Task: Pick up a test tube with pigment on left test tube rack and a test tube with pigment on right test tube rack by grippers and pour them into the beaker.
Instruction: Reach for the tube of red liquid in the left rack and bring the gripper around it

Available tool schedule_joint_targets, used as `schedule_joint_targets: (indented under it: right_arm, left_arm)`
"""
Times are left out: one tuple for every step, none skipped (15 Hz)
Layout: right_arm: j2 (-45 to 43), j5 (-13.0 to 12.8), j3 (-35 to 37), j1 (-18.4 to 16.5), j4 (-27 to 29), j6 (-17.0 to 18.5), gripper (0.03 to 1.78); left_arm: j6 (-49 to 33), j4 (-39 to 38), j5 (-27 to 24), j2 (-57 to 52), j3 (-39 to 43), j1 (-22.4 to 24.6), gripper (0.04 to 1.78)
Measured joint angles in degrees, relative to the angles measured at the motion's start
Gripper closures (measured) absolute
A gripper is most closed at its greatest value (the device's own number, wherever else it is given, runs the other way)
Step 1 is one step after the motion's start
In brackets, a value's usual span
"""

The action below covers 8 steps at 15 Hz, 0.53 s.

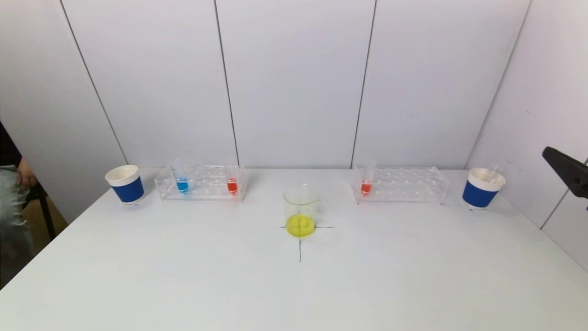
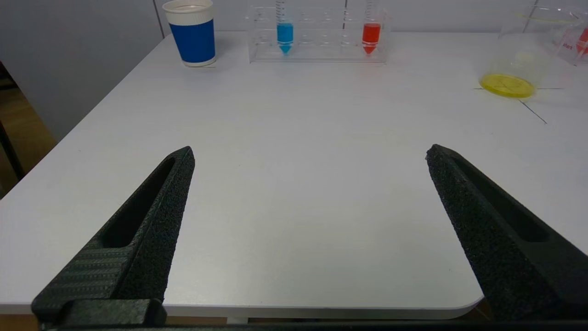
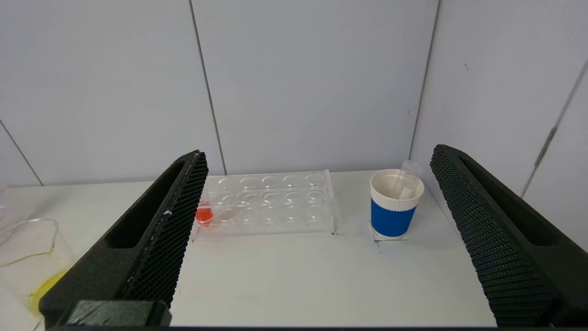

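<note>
three tubes with pigment show in the head view: a blue tube (image 1: 182,185) and a red tube (image 1: 232,185) upright in the left rack (image 1: 200,183) at the far left of the table (image 1: 294,285), and one red-orange tube (image 1: 366,185) at the left end of the right rack (image 1: 399,185). one beaker (image 1: 300,210) with yellow liquid stands between the racks, nearer, on a marked cross. two blue cups flank the racks: left cup (image 1: 125,184) and right cup (image 1: 482,187), which holds one empty tube. only part of the right gripper (image 1: 567,170) shows at the right edge.

left wrist view: the left gripper (image 2: 310,154) hangs over the near table with its jaws wide apart, holding nothing, well apart from the two filled tubes.

right wrist view: the right gripper (image 3: 317,156) has its jaws spread wide and empty, facing the right rack.

the tubes look light, stiff, smooth and probably slippery, likely breakable if squeezed hard. i would grip each on the bare upper part above the rack top, keeping it upright until over the beaker.
</note>
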<state>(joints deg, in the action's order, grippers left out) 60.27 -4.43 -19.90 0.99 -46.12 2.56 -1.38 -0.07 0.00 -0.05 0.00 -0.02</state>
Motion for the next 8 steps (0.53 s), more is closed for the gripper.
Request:
schedule_joint_targets:
  right_arm:
    - [-3.3, -0.1, 1.1, -0.1, 1.9, -0.1, 0.05]
    - [-6.6, -0.1, 1.9, -0.3, 4.3, -0.1, 0.05]
    - [-10.3, 0.0, 2.6, -0.4, 7.5, -0.1, 0.05]
    - [-14.1, 0.0, 3.2, -0.4, 10.8, -0.1, 0.05]
    - [-17.9, 0.1, 3.6, -0.5, 14.6, -0.1, 0.05]
    - [-21.8, 0.2, 3.9, -0.5, 18.6, -0.1, 0.05]
    - [-25.9, 0.3, 4.1, -0.5, 22.7, -0.1, 0.05]
    - [-29.9, 0.4, 4.3, -0.6, 27.4, -0.1, 0.05]
  left_arm:
    - [0.0, 0.0, 0.0, 0.0, 0.0, 0.0, 0.06]
    - [0.0, 0.0, 0.0, 0.0, 0.0, 0.0, 0.06]
    - [0.0, 0.0, 0.0, 0.0, 0.0, 0.0, 0.06]
    - [0.0, 0.0, 0.0, 0.0, 0.0, 0.0, 0.06]
    - [0.0, 0.0, 0.0, 0.0, 0.0, 0.0, 0.06]
    - [0.0, 0.0, 0.0, 0.0, 0.0, 0.0, 0.06]
    - [0.0, 0.0, 0.0, 0.0, 0.0, 0.0, 0.06]
    - [0.0, 0.0, 0.0, 0.0, 0.0, 0.0, 0.06]
